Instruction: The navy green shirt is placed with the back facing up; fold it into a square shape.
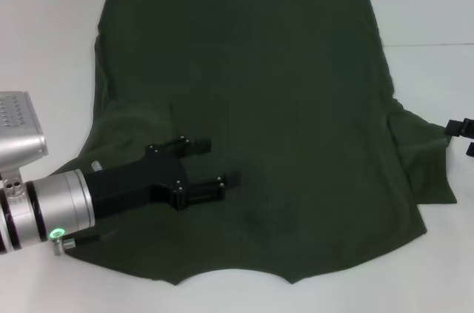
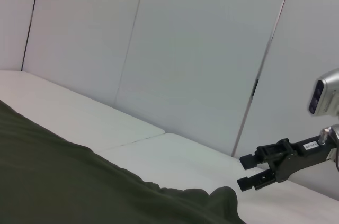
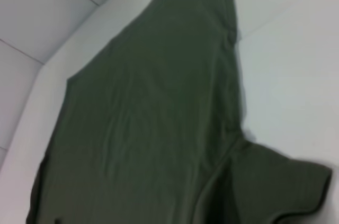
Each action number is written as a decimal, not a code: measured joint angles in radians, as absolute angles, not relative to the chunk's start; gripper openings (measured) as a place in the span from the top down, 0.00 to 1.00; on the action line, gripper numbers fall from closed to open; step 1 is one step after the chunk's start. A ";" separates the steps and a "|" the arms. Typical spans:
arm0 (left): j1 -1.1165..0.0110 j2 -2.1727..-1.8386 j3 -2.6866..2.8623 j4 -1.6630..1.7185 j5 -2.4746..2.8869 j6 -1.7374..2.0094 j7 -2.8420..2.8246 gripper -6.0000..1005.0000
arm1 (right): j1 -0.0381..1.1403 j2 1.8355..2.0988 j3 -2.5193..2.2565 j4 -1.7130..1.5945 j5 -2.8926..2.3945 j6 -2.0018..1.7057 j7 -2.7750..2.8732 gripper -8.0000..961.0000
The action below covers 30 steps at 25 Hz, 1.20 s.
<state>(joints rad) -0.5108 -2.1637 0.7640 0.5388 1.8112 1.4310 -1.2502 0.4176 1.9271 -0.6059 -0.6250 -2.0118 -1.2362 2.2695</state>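
Left hand (image 1: 215, 161) reaches low over the navy green shirt (image 1: 281, 91), fingers apart; right hand (image 2: 249, 172) waits apart beside the sleeve, above the worktop (image 1: 44, 24).

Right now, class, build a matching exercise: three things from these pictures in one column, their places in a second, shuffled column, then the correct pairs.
1. dark olive-green cotton shirt
2. left gripper
3. right gripper
4. white table

A. over the shirt's left part, open
B. beside the right sleeve
C. lying spread, back up
D. beneath the cloth

Pairs: 1-C, 2-A, 3-B, 4-D.
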 joint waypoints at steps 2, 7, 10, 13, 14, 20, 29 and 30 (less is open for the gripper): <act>-0.510 -2.163 0.764 0.538 1.811 1.431 -1.250 0.13 | 0.426 1.928 -0.607 -0.625 -2.028 -1.233 2.277 0.05; -0.503 -2.163 0.764 0.538 1.812 1.431 -1.250 0.13 | 0.441 1.943 -0.614 -0.623 -2.048 -1.205 2.278 0.07; -0.500 -2.163 0.763 0.538 1.812 1.431 -1.250 0.13 | 0.447 1.953 -0.619 -0.617 -2.049 -1.185 2.270 0.08; -0.499 -2.163 0.759 0.538 1.812 1.431 -1.250 0.13 | 0.457 1.956 -0.622 -0.593 -2.049 -1.167 2.250 0.09; -0.499 -2.163 0.759 0.538 1.812 1.431 -1.250 0.13 | 0.461 1.956 -0.622 -0.585 -2.049 -1.162 2.243 0.09; -0.499 -2.164 0.760 0.538 1.807 1.431 -1.250 0.13 | 0.484 1.957 -0.623 -0.532 -2.049 -1.133 2.196 0.11; -0.500 -2.164 0.761 0.538 1.805 1.419 -1.252 0.13 | 0.473 1.963 -0.623 -0.530 -2.049 -1.146 2.191 0.14; -0.501 -2.164 0.762 0.538 1.805 1.418 -1.252 0.13 | 0.471 1.964 -0.623 -0.530 -2.049 -1.151 2.190 0.14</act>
<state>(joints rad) -0.5008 -2.1645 0.7623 0.5384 1.8054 1.4181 -1.2524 0.4709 1.9642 -0.6225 -0.5299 -2.0493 -1.1512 2.1904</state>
